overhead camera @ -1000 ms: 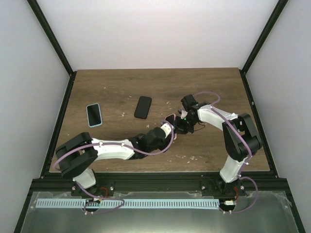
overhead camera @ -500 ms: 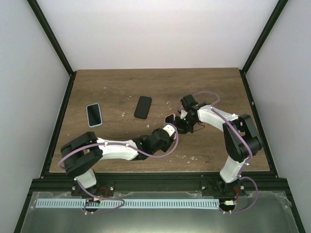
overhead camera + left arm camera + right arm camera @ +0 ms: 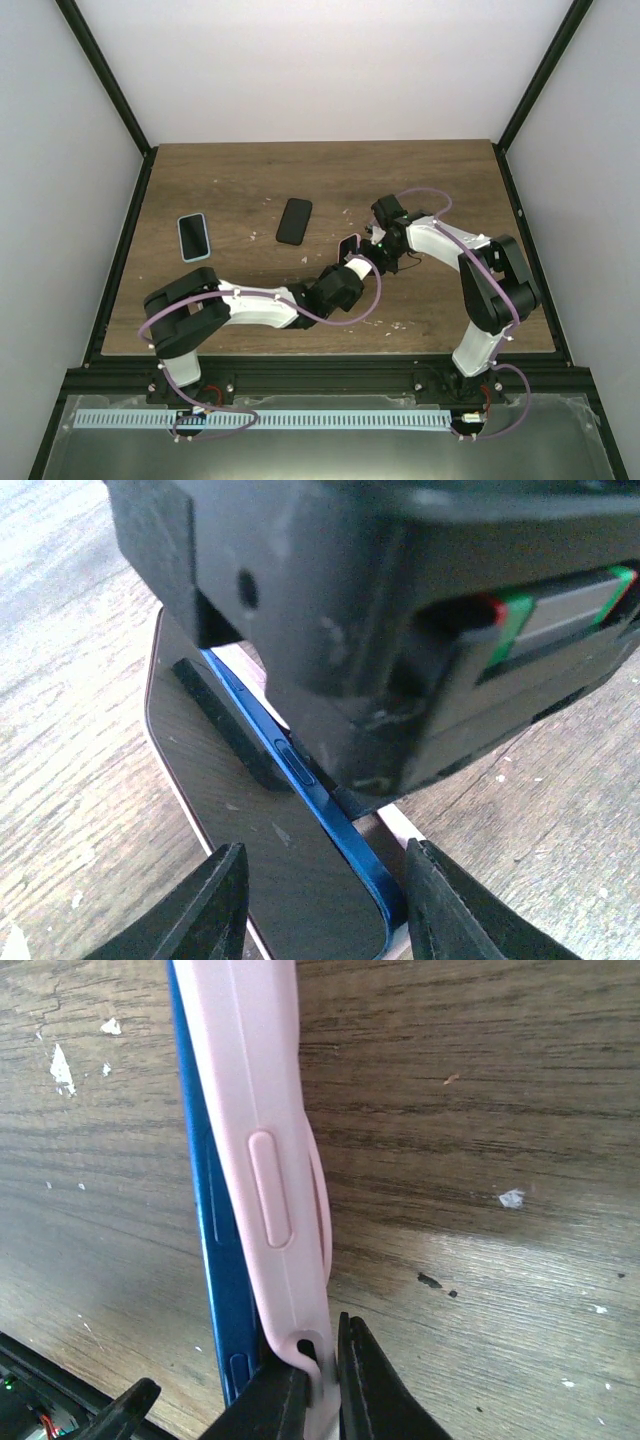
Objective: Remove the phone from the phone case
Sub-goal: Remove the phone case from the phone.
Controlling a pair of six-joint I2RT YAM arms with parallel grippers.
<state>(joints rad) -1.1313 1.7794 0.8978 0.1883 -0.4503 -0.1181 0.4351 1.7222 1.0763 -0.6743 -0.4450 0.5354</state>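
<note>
Three share one table (image 3: 450,180): black phone (image 3: 294,221), blue-edged phone (image 3: 194,237), pink-cased phone (image 3: 349,244).

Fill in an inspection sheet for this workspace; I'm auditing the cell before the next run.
Surface: wooden table, scattered white specks.
Job's things: blue phone partly peeled from its pink case along one edge.
Clutter: phone in light-blue case and black phone, lying flat.
Grippers: right gripper jaws shut on the pink case's edge; left gripper jaws astride the blue phone, contact unclear.
Cables: purple cables loop along both arms.
Surroundings: white walls, black frame.
</note>
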